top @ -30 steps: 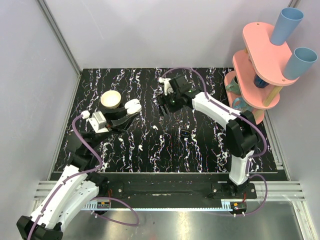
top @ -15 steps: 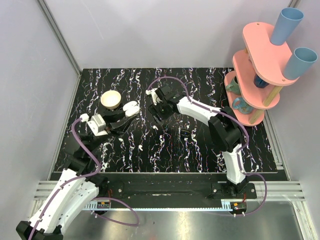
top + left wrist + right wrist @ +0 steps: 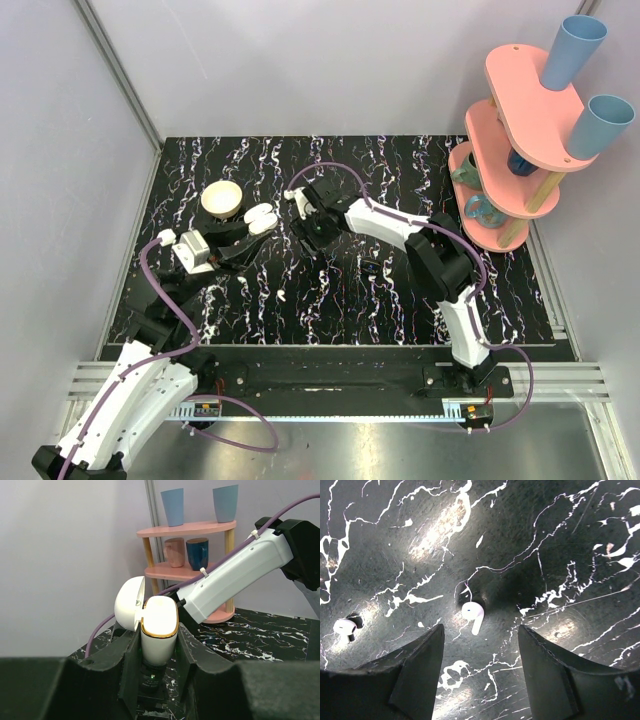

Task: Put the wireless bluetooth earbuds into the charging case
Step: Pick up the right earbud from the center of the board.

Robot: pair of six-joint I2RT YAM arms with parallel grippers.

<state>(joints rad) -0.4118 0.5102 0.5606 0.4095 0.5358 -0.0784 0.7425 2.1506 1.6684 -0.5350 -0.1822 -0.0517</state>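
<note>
Right wrist view gives me my count of two: the first earbud (image 3: 472, 614) lies on the black marbled table (image 3: 570, 540) in the gap between the fingers, and the second earbud (image 3: 344, 626) sits well off toward the left edge of the picture. Both are white and glossy, each lying on its side. The right gripper (image 3: 480, 628) is spread wide and its fingers (image 3: 415, 675) flank the first earbud without touching it, so it holds nothing.

I see one charging case (image 3: 159, 625) in the left wrist view. It is open, with a gold-rimmed base standing upright and the lid tipped back at the hinge on the left. The left gripper (image 3: 158, 642) is narrowed onto the base, a finger pressed against each side.

From the top external view, the left gripper (image 3: 255, 226) carries the case (image 3: 262, 217) over the left-centre of the table, close to the right gripper (image 3: 308, 222). One cream round dish (image 3: 222, 198) rests just beside the case; I cannot tell what it is.

At the right edge stands one pink tiered shelf (image 3: 520, 90) with two light blue cups (image 3: 578, 45) on top. The left wrist view also shows one pink mug (image 3: 173, 551) and one dark blue mug (image 3: 198, 553) on a lower tier.
</note>
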